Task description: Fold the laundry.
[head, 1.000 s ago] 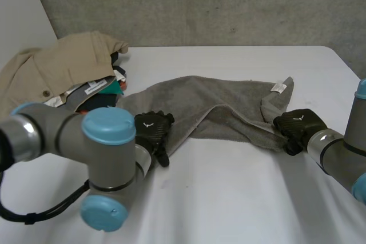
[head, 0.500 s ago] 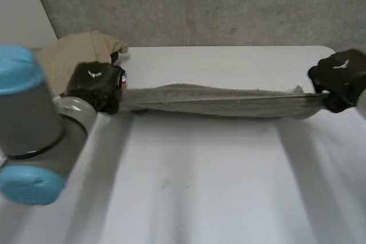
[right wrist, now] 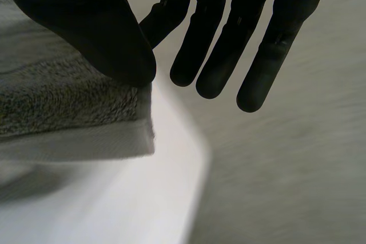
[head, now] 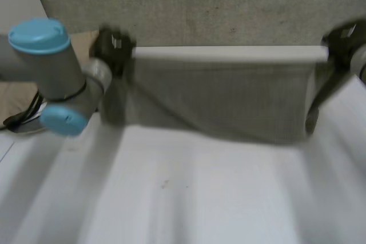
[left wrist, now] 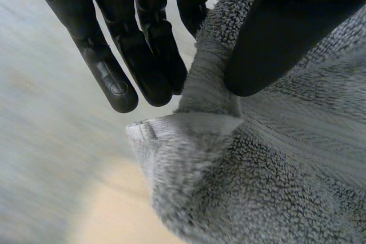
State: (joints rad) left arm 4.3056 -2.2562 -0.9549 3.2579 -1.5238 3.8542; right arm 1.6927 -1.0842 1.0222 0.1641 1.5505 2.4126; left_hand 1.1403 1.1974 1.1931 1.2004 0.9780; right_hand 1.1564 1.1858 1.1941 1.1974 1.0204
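Two pinches carry the whole load. The left hand (left wrist: 143,55), at ten o'clock in the head view, grips one top corner of the grey towel (head: 223,95) between its thumb and straight fingers. The right hand (right wrist: 91,27), at two o'clock, nips the other top corner, its thumb pressed onto the hem against one finger while the other fingers stand straight and apart. Between them the towel hangs as a taut sheet with its upper edge level. Its lower edge is just above or brushing the white table (head: 200,198); I cannot tell which.

The weak spot, I judge, is the right-hand grip. The thumb sits very close to the corner's end with little cloth behind it, so any extra outward pull or a quick swing could strip the hem free and drop that side in a heap. The left-hand hold has more terry under the thumb, but the corner folds over beside it and could creep out too.

Another risk lies at nine o'clock, where a beige garment (head: 14,95) of the laundry pile sits close beside the left arm. A low sweep could drag the towel's side across it. Uneven lowering would lay the towel skewed and spoil the fold.
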